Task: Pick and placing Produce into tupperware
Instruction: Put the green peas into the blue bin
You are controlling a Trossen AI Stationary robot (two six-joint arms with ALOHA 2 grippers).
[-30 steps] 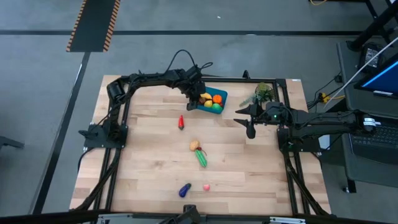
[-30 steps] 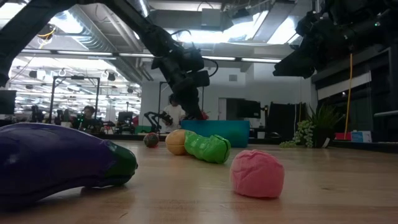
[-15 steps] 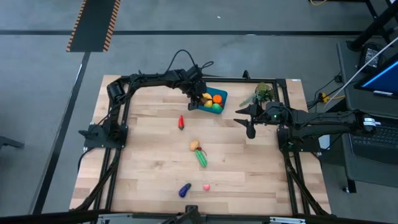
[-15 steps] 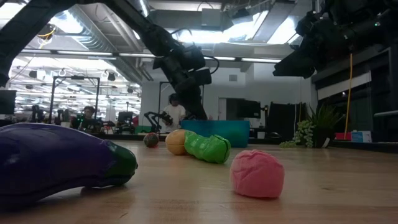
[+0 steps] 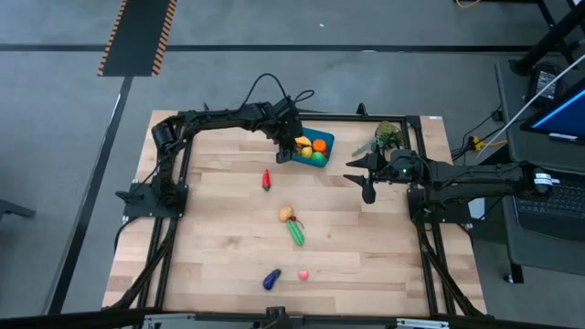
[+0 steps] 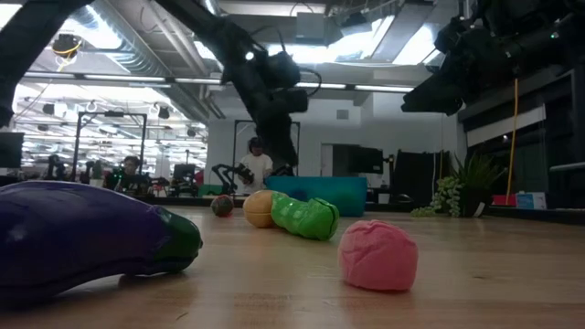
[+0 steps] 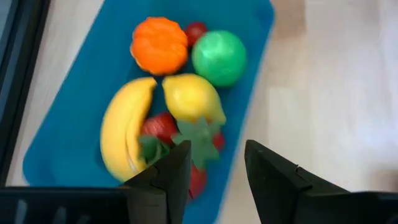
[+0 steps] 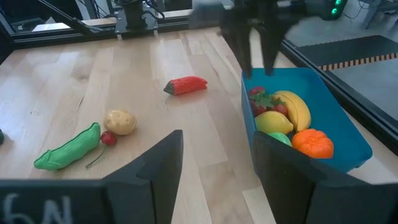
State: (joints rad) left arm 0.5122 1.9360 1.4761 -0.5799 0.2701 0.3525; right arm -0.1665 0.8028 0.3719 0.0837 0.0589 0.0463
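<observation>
The teal-blue tub (image 5: 315, 148) stands near the table's far edge and holds a banana (image 7: 124, 134), a lemon (image 7: 189, 99), an orange piece (image 7: 159, 46), a green ball (image 7: 219, 57) and strawberries (image 7: 163, 127). My left gripper (image 7: 217, 158) is open and empty, pointing down above the tub's left side (image 8: 256, 59). On the table lie a red pepper (image 5: 266, 179), a potato (image 5: 286, 214), a green pod (image 5: 296, 232), a purple eggplant (image 5: 271, 279) and a pink piece (image 5: 303, 273). My right gripper (image 5: 367, 183) waits open, right of the tub.
A leafy green sprig (image 5: 388, 137) sits at the table's far right corner, behind my right arm. Black frame rails (image 5: 169, 228) run along the table's left and right sides. Bare wood lies between the pepper and the left rail. People show in the room beyond the table.
My left gripper has risen above the tub while staying over its left side. The produce on the table and my right arm have kept still.
</observation>
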